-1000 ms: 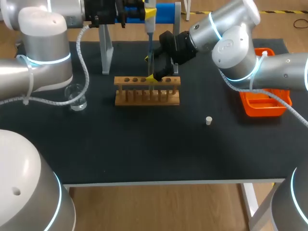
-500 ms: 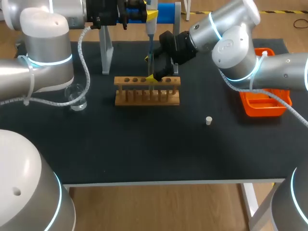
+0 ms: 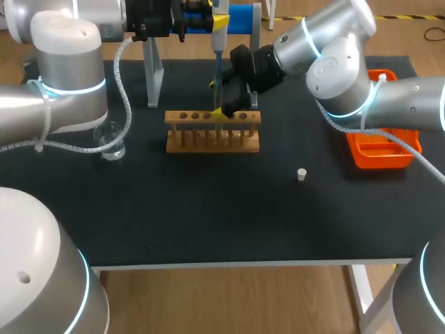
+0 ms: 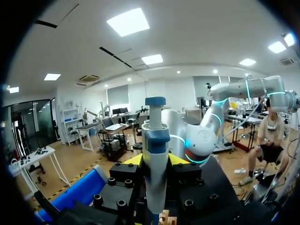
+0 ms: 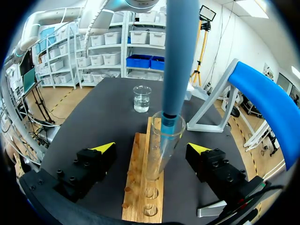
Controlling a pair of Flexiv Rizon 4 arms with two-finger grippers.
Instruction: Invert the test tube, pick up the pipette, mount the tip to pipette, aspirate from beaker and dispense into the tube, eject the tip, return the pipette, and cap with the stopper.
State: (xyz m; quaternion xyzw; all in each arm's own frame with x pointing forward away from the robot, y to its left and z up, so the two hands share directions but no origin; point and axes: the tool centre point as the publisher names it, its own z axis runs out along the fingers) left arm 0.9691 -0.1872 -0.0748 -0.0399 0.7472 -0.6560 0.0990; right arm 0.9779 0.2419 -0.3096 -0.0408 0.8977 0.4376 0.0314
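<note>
The pipette (image 3: 216, 49) hangs upright above the wooden rack (image 3: 212, 131), with my left gripper (image 3: 212, 19) shut on its upper body. In the left wrist view the pipette (image 4: 155, 150) stands between the yellow tips of my left gripper (image 4: 154, 160). Its blue shaft (image 5: 179, 56) reaches down into the mouth of the glass test tube (image 5: 163, 147), which stands in the rack (image 5: 140, 197). My right gripper (image 5: 152, 149) is open, one finger on each side of the tube and neither touching it; in the head view the right gripper (image 3: 219, 99) is at the rack's back. The beaker (image 3: 111, 141) stands at the left. The white stopper (image 3: 302, 174) lies to the rack's right.
The pipette stand (image 3: 154, 73) with its blue top bar (image 3: 240, 15) stands behind the rack. An orange tray (image 3: 379, 152) sits at the right edge under my right arm. The beaker (image 5: 142, 98) is beyond the rack's far end in the right wrist view.
</note>
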